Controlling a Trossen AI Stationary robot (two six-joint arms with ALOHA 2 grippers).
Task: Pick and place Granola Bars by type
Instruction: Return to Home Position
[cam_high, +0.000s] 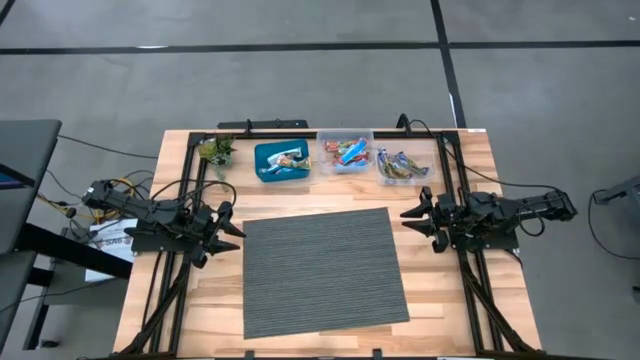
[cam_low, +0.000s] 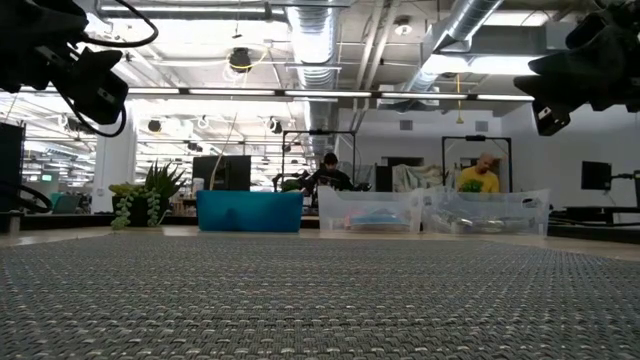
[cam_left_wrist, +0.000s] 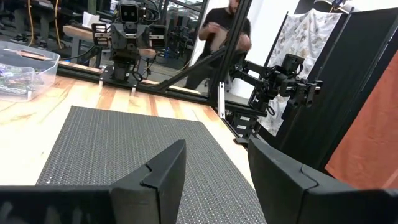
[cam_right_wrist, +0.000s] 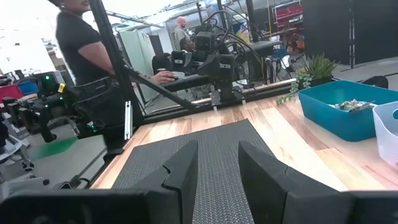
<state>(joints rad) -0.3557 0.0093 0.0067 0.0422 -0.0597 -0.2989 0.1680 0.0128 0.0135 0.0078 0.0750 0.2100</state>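
The granola bars lie sorted in three bins along the table's far edge: a blue bin (cam_high: 282, 161) with a blue-and-white bar, a clear bin (cam_high: 346, 153) with reddish and orange bars, and a second clear bin (cam_high: 404, 166) with multicolour bars. My left gripper (cam_high: 235, 231) hovers open and empty at the grey mat's (cam_high: 322, 270) left edge. My right gripper (cam_high: 410, 217) hovers open and empty at the mat's right edge. Each shows in its wrist view, the left (cam_left_wrist: 214, 171) and the right (cam_right_wrist: 217, 165), with nothing between the fingers.
A small potted plant (cam_high: 217, 151) stands left of the blue bin. The black frame rails (cam_high: 455, 170) run along the table's sides and back. People stand in the room beyond the table (cam_right_wrist: 81, 50).
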